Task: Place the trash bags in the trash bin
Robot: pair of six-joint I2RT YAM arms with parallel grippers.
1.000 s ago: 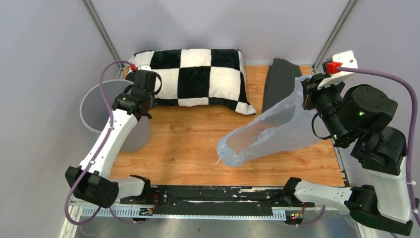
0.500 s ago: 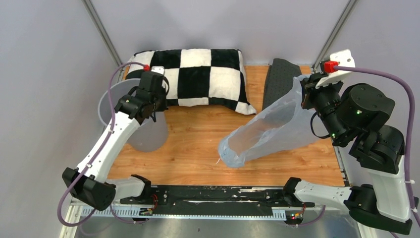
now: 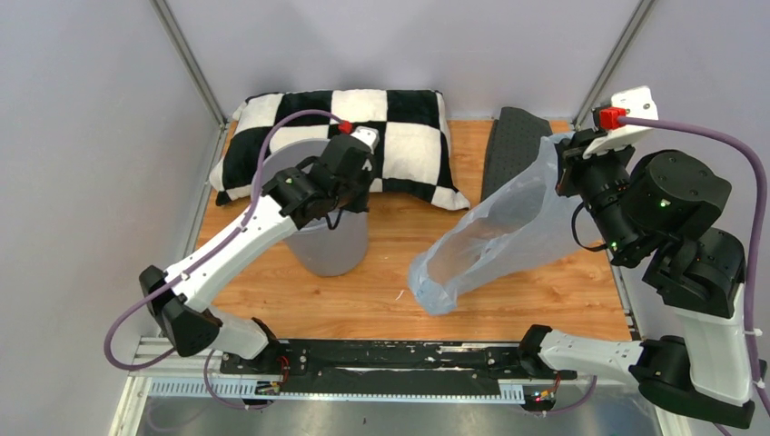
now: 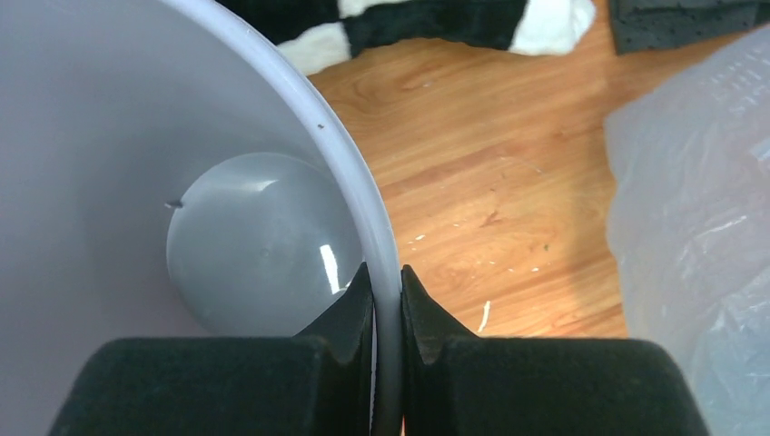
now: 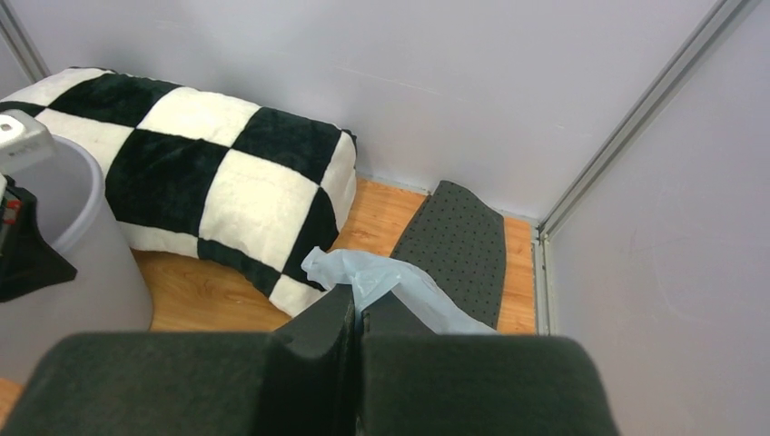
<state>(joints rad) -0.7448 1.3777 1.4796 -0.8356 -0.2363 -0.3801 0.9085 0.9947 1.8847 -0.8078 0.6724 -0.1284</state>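
Observation:
The grey trash bin [image 3: 329,245] stands on the wooden table left of centre, in front of the pillow. My left gripper [image 3: 356,186] is shut on its rim [image 4: 363,209], one finger inside the wall and one outside. The bin's inside [image 4: 254,245] looks empty. The pale blue translucent trash bag [image 3: 495,232] hangs slanting from my right gripper [image 3: 565,163], which is shut on the bag's top end [image 5: 363,272]. The bag's open lower end [image 3: 434,282] hangs above the table right of the bin. The bag also shows in the left wrist view [image 4: 699,227].
A black-and-white checkered pillow [image 3: 399,145] lies along the back wall. A dark grey textured mat [image 3: 516,145] lies at the back right, beside the bag. Grey walls and metal posts enclose the table; a black rail [image 3: 390,359] runs along the near edge.
My left gripper has dragged the bin to the right, from the table's left edge to left of centre. The bag's lower end has shifted slightly right. The right gripper has barely moved.

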